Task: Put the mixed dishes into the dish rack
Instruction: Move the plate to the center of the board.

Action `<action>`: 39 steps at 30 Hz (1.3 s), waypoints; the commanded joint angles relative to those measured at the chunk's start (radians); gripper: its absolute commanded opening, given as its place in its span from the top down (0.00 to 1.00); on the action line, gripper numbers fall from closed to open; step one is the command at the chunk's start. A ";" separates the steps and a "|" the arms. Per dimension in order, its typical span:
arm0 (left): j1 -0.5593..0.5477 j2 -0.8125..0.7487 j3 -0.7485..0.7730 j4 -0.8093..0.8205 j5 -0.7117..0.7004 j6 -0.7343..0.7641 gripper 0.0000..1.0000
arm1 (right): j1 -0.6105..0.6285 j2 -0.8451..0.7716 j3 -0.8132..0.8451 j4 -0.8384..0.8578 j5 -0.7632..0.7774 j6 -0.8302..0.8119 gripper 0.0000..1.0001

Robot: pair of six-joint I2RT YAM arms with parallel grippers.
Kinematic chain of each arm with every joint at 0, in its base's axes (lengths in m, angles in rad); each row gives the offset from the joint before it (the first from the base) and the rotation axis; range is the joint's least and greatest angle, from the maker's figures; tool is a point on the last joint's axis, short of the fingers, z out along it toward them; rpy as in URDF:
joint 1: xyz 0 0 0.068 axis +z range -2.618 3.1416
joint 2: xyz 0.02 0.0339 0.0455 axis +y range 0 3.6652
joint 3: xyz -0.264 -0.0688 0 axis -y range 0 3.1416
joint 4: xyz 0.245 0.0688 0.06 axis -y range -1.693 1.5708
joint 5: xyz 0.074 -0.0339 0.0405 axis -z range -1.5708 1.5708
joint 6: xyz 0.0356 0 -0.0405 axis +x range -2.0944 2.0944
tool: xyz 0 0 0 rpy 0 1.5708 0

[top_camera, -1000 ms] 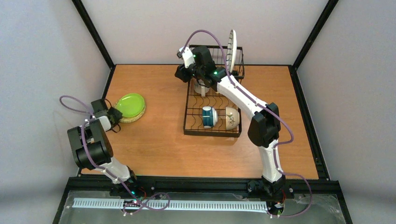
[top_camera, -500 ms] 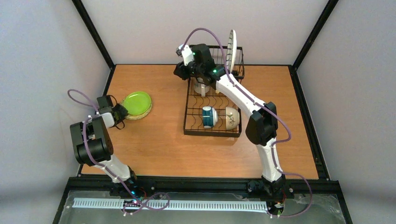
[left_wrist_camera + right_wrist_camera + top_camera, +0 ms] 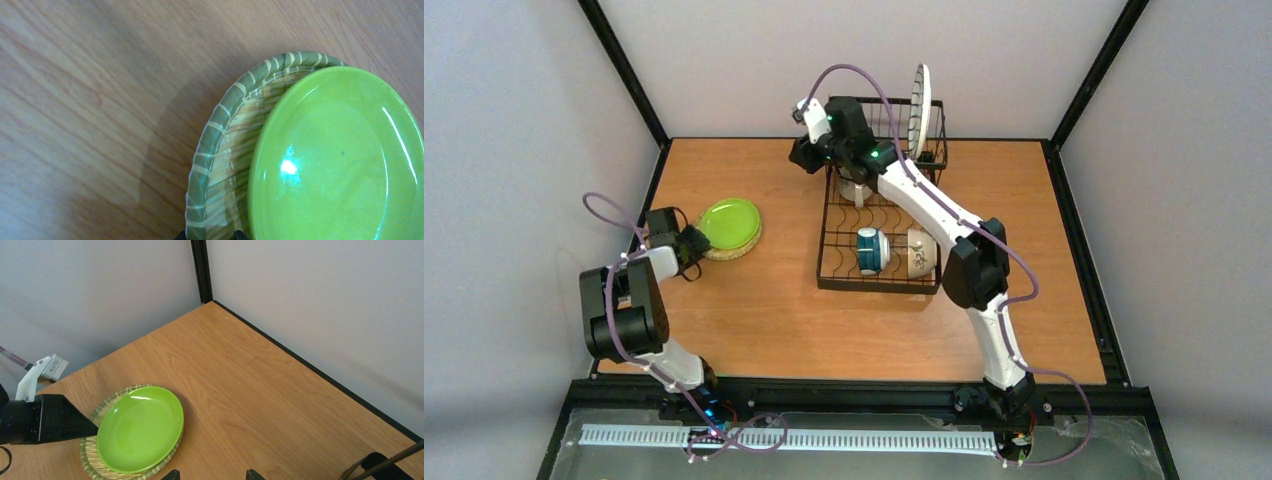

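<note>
Surface [image 3: 754, 310]: carries the dish rack [image 3: 879, 287] centre-right, with the plates well apart to its left.
Lime-green plate [image 3: 729, 222]: lies flat on the tan plate [image 3: 220, 165].
My left end effector [image 3: 210, 236]: nearest; its tips straddle the tan rim, plates straight ahead. I cannot tell whether it pinches.
My right end effector [image 3: 212, 474]: spread and empty, by the rack's far end.

Your lime-green plate [image 3: 729, 222] sat flat on the woven tan plate [image 3: 210, 145], left side of the table [image 3: 774, 310]. In your black wire dish rack [image 3: 879, 287], the teal-and-white cup [image 3: 871, 250] and cream bowl [image 3: 921, 254] lay tipped side by side. The striped plate [image 3: 919, 98] stood upright in the far basket.
</note>
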 commanded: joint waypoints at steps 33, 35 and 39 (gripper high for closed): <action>-0.009 -0.248 -0.139 -0.183 -0.062 -0.015 0.53 | 0.150 0.141 0.105 -0.108 0.240 -0.075 0.21; -0.009 -0.256 -0.126 -0.192 -0.061 -0.015 0.53 | 0.150 0.114 0.084 -0.098 0.243 -0.078 0.21; -0.009 -0.278 -0.108 -0.211 -0.059 -0.016 0.52 | 0.151 0.105 0.097 -0.117 0.204 -0.074 0.21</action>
